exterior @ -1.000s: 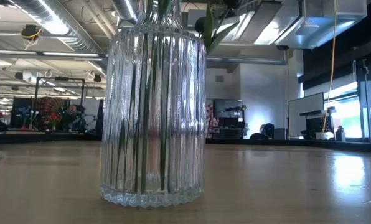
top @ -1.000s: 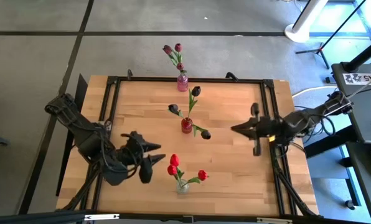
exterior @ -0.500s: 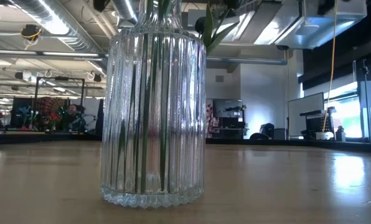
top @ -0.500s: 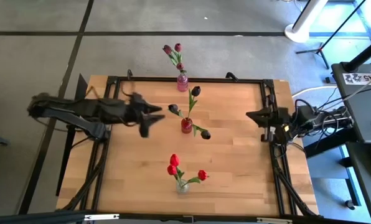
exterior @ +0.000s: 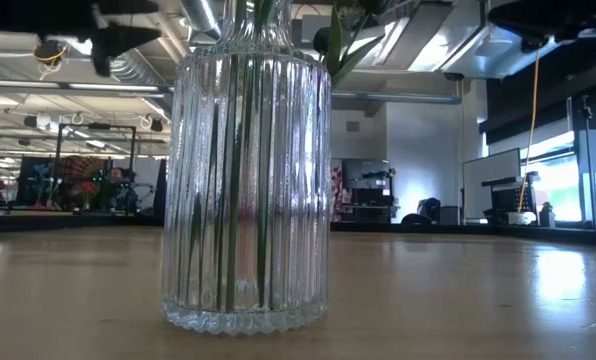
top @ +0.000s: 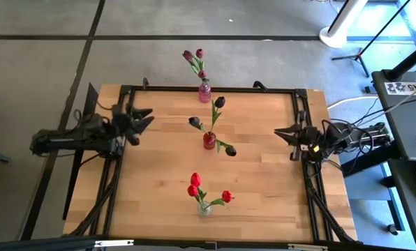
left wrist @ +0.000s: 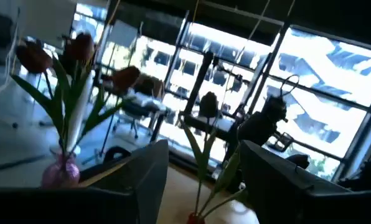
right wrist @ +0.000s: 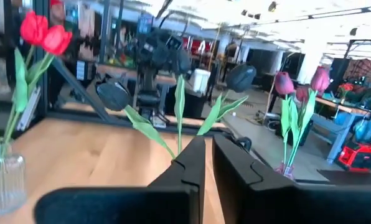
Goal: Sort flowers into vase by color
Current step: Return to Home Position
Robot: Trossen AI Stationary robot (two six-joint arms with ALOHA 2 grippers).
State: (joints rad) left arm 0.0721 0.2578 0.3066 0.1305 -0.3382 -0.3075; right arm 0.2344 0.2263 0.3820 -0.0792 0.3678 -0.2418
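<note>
Flowers (top: 220, 102) stand in three vases set in a row down the middle of the table (top: 159, 174), one colour to each vase. The red tulips (top: 195, 180) are in the clear ribbed vase (top: 204, 209) at the lower end of the row in the high view. Their green stems run upright inside the glass in the low view. The dark tulips (top: 194, 122) lean out of the small red vase (top: 209, 141) in the middle of the row. The magenta tulips (top: 199, 53) are in the pink vase (top: 204, 93) at the far rim. My left gripper (top: 145, 116) hangs over the table's left edge, level with the dark tulips and well apart from them. My left fingers (left wrist: 149, 177) are partly open with nothing between them, and past them I see the pink vase and the red one. My right gripper (top: 278, 130) is at the right edge, pointing in toward the middle vase and also well clear of it. My right fingers (right wrist: 188, 169) are drawn together with only a thin slit between them, and they grip nothing. Beyond them all three bunches show. No flower lies loose on the wood.
</note>
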